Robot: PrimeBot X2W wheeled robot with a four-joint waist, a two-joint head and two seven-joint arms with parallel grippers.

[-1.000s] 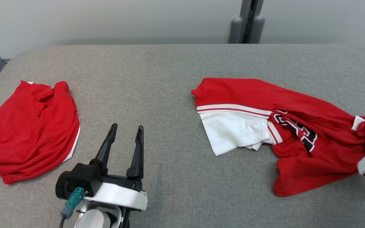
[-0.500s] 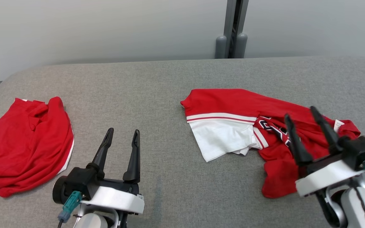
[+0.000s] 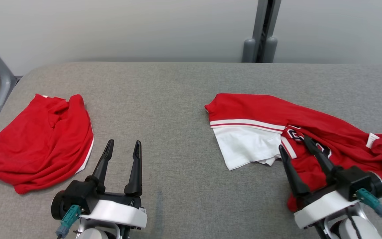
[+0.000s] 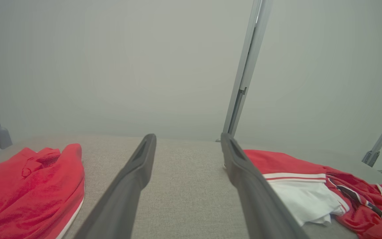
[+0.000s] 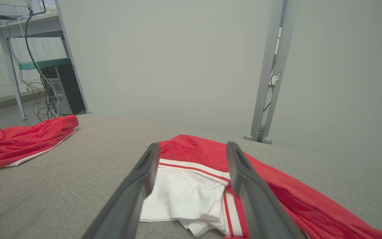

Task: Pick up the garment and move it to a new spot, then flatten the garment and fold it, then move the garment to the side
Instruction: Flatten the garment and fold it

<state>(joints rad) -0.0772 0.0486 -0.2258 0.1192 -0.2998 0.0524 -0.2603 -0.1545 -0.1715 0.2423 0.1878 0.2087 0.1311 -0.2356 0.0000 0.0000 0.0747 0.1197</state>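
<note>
Head view: the jersey [image 3: 264,106], red with a white panel [image 3: 247,146] and black numerals, lies crumpled on the bench [image 3: 177,99], under and just beyond the tips of the right fingers [image 3: 292,171]. These stand spread wide with nothing pinched between them; whether they touch the cloth I cannot tell. The left fingers [image 3: 135,166] are likewise spread and empty over bare bench, with the jersey well off to their right and a second red garment [image 3: 41,139] bunched near their left.

Judgement: step one, the pick-up, is not yet made. The jersey is unlifted and unflattened. The next move calls for the right fingers to move left to the near edge of the white panel and close there. The cloth is thin, so an edge should hold better than the flat panel.

Views compared: the head view gives the jersey's full outline and numerals. The right wrist view puts the white panel between its two fingers, striped hem just past the tips, and adds a rack with cables [image 5: 41,66] behind. The left wrist view has bare bench between its fingers and a garment off each side
</note>
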